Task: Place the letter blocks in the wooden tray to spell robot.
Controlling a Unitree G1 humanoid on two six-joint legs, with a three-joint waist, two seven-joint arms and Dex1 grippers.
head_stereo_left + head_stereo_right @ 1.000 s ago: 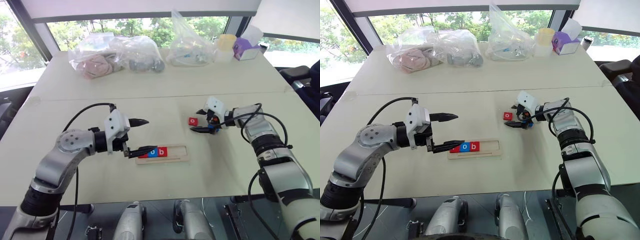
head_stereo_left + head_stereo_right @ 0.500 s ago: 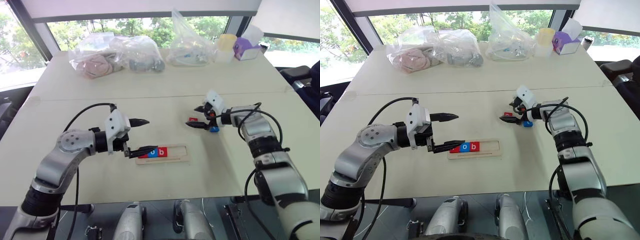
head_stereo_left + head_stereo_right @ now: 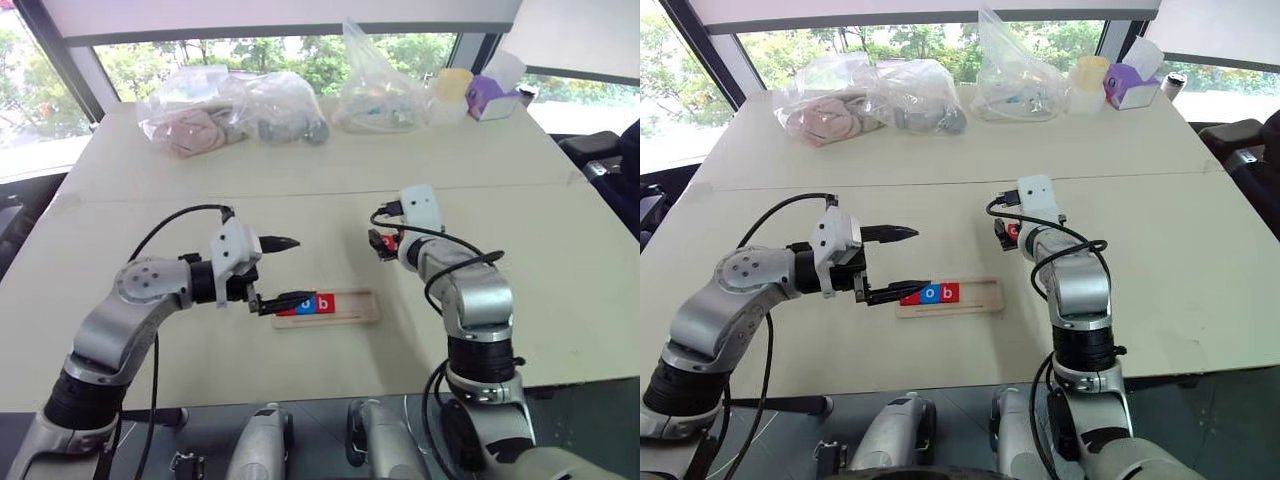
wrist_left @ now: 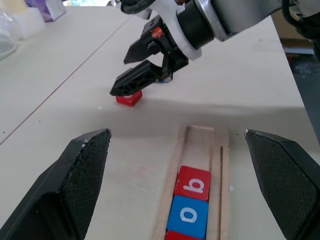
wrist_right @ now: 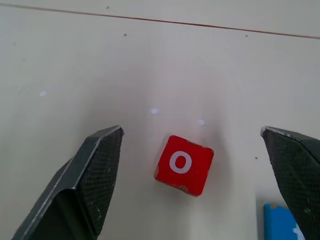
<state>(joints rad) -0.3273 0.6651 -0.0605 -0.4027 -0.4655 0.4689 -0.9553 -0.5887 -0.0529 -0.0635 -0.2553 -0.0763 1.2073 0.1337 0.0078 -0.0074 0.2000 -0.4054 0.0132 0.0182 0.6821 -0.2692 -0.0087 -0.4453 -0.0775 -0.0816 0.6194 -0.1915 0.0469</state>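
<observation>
Plainly, red "o" block (image 5: pixel 182 164) lies between right hand (image 5: pixel 192 165) fingers.

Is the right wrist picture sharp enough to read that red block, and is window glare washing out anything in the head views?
Right wrist view: the red block is sharp, its white "o" plain, only a soft shadow beneath; the right gripper fingers at the sides look softer. Left eye view: the windows are bright, but the table and wooden tray are evenly lit, without glare.
</observation>
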